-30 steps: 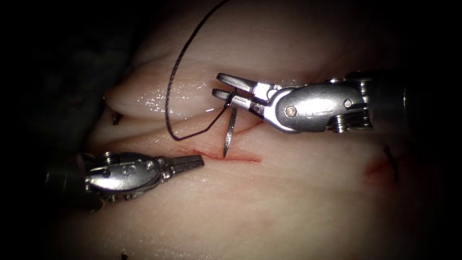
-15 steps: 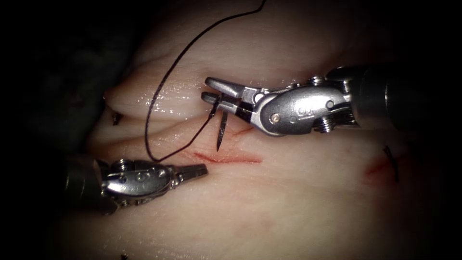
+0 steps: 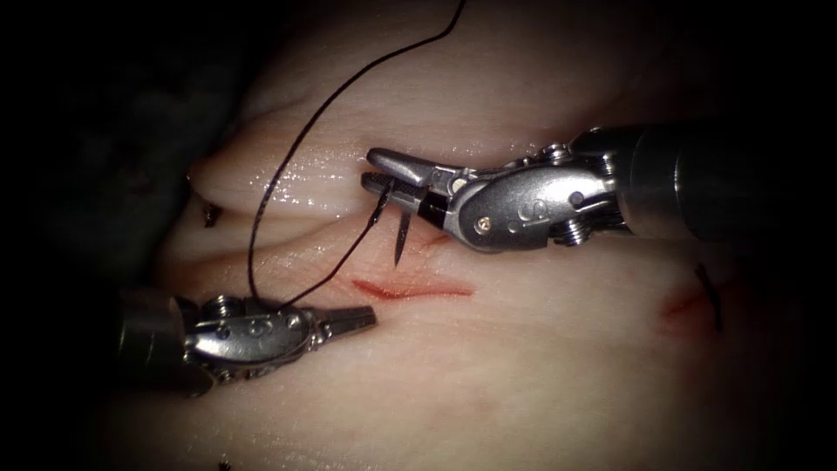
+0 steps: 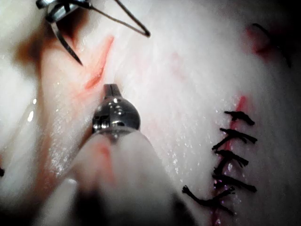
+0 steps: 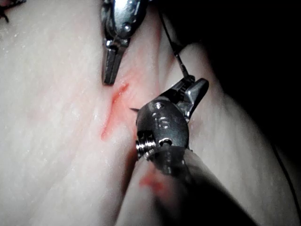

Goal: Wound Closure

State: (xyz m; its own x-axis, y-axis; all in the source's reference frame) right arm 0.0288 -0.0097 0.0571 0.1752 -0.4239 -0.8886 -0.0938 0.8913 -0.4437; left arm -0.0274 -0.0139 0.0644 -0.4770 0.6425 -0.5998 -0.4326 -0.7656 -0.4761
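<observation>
My right gripper [image 3: 377,171] clamped the needle [image 3: 402,234] near its tail, tip clear above the cut [image 3: 410,289]; my left gripper [image 3: 359,319] sat closed, empty, beside it.

From my seat the thread [image 3: 288,157] leaves the endoscope view at the upper edge, so I cannot see its far end. Part of the needle [image 3: 402,234] is hidden inside the right claw [image 3: 377,170]; I see only the swaged end and the pointed part below it. The shaft of the left claw [image 3: 362,319] is lost in the dark lower left of the frame. In the left wrist view, my own shaft is a pale blur.
</observation>
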